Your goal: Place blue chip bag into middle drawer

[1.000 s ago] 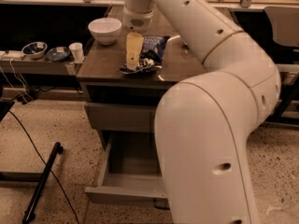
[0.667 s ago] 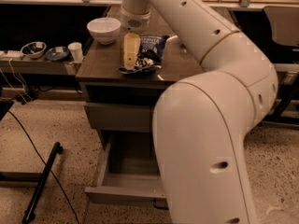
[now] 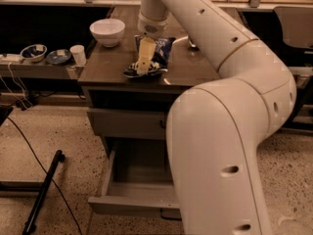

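Cabinet top: end effector on blue chip bag, grip unclear | middle drawer open

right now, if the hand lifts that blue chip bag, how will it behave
The blue chip bag looks crumpled and foil-like, so it will probably flop and deform, not stay stiff. It seems small and thin, likely light. The hand sits down on it on the cabinet top; smooth foil could slip.

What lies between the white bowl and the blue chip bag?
Only bare cabinet top, in the camera view; the end effector is at the blue chip bag.
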`<state>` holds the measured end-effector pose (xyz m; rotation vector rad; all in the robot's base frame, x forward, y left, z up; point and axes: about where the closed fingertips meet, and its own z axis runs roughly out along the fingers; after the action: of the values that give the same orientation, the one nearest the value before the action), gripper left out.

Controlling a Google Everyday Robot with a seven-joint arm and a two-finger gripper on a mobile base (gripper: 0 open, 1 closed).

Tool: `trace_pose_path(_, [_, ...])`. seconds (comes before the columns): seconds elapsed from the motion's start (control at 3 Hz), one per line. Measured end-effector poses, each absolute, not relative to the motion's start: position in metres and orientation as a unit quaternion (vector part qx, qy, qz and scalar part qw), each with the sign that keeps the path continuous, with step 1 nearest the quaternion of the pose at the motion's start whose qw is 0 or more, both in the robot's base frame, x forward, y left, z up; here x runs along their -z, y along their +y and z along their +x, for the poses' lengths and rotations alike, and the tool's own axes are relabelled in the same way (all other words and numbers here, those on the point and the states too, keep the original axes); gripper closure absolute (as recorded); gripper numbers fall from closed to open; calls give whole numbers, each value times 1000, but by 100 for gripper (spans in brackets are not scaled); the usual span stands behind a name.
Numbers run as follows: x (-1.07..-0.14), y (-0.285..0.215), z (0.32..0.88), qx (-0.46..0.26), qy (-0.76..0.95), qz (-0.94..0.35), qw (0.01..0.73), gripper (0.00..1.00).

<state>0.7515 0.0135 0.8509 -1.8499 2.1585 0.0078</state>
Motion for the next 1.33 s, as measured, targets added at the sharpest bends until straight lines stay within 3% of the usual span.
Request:
trace_pose_path(0.67, [-847,9,740,-40,747,-638,185,41])
trace_pose_path(1.33, [-905,17,645,-130,667,-665,309,89])
